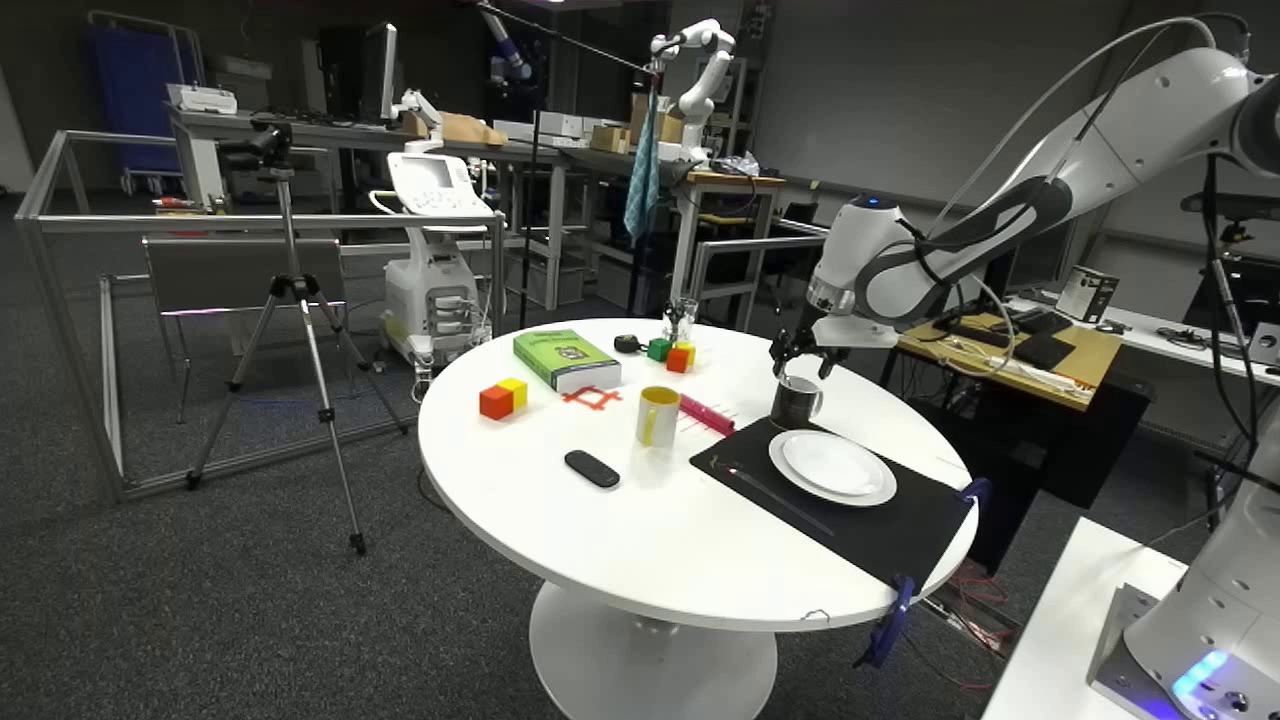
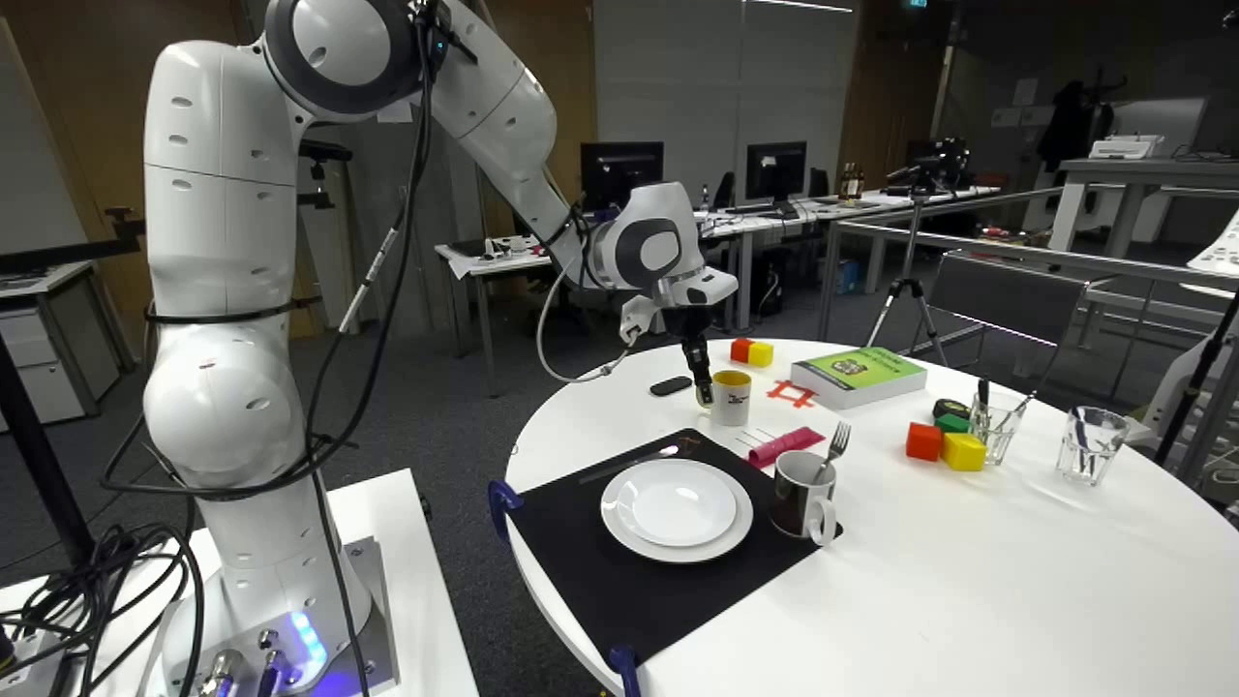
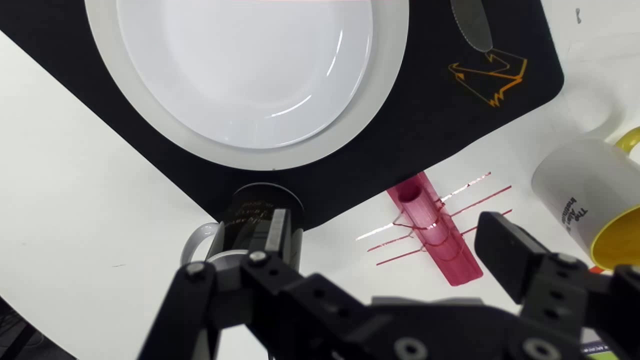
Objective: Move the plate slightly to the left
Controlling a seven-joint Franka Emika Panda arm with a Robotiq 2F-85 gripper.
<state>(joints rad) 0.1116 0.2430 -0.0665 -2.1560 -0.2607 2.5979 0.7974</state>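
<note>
A wide white plate [image 1: 866, 501] lies flat on a black placemat, with a smaller white plate [image 1: 830, 463] stacked on it. The wide plate also shows in an exterior view [image 2: 678, 555] and, cut off at the top, in the wrist view [image 3: 265, 160]. My gripper [image 3: 387, 240] is open and empty, its fingers wide apart. It hangs above the table, past the plate's edge, and does not touch the plates. In the wrist view, the left finger overlaps a dark mug and a pink holder shows between the fingers. The gripper also shows in both exterior views [image 1: 802, 366] [image 2: 704, 392].
The dark mug [image 2: 792, 508] with a fork stands close beside the plate. A knife [image 3: 472, 25] lies on the placemat [image 2: 590, 542]. The pink holder [image 3: 435, 235], a white-and-yellow mug [image 1: 656, 418], a remote [image 1: 592, 468], a green book [image 1: 568, 358], blocks and glasses stand farther off. Blue clamps hold the mat.
</note>
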